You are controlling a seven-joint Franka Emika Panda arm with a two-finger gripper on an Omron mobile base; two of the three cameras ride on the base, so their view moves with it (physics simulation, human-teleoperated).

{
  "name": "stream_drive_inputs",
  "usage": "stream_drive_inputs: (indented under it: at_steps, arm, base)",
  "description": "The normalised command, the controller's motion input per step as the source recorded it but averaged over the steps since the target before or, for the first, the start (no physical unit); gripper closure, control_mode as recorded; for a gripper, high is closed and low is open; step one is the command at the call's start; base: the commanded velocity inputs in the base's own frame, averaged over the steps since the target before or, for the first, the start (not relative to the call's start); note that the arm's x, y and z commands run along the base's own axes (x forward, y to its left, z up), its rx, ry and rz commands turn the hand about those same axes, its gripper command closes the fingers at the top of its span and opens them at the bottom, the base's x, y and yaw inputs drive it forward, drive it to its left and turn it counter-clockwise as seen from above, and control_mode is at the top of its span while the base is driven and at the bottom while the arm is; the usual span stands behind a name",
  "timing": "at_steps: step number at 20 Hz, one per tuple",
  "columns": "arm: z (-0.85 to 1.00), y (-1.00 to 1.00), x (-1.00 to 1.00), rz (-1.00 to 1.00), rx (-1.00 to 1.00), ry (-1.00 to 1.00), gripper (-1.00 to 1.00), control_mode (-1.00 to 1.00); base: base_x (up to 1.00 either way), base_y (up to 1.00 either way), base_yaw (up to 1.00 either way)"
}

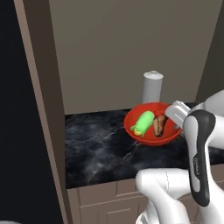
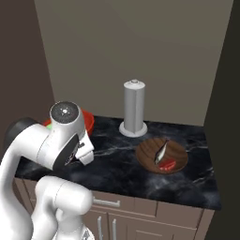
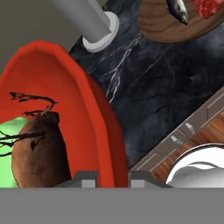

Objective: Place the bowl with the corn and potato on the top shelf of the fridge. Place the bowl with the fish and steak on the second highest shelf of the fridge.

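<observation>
Red bowl [image 1: 152,130], light-green corn [image 1: 143,123], brown potato [image 1: 159,125], black white-veined marble counter [image 1: 98,148]

The left base view looked forward and down from behind the arm at a black marbled stone counter [image 1: 96,144], with a round red bowl [image 1: 151,131] at centre right. The right base view faced the same counter [image 2: 187,183] from the other side, sharing a grey upright cylinder [image 2: 134,112] and placing a shallow brown wooden bowl [image 2: 152,157] at centre right. The hand view sat very close over the red bowl's rim [image 3: 94,113], the wooden bowl [image 3: 166,26] at upper right.
</observation>
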Motion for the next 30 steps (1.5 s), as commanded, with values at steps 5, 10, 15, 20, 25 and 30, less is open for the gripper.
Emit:
stream_drive_inputs:
  at_steps: [5, 10, 15, 20, 25, 30]
  arm:
    - [0.0, 0.0, 0.0, 0.0, 0.0, 0.0, 1.0, 1.0]
    - [0.0, 0.0, 0.0, 0.0, 0.0, 0.0, 1.0, 1.0]
    - [0.0, 0.0, 0.0, 0.0, 0.0, 0.0, 1.0, 1.0]
    - [0.0, 0.0, 0.0, 0.0, 0.0, 0.0, 1.0, 1.0]
    - [0.0, 0.0, 0.0, 0.0, 0.0, 0.0, 1.0, 1.0]
    - [0.0, 0.0, 0.0, 0.0, 0.0, 0.0, 1.0, 1.0]
  base:
    - [-0.61, 0.0, 0.0]
    - [-0.71, 0.0, 0.0]
    - [-0.65, 0.01, 0.0]
    - [-0.57, 0.0, 0.0]
    - [-0.43, 0.01, 0.0]
    - [-0.85, 0.04, 0.0]
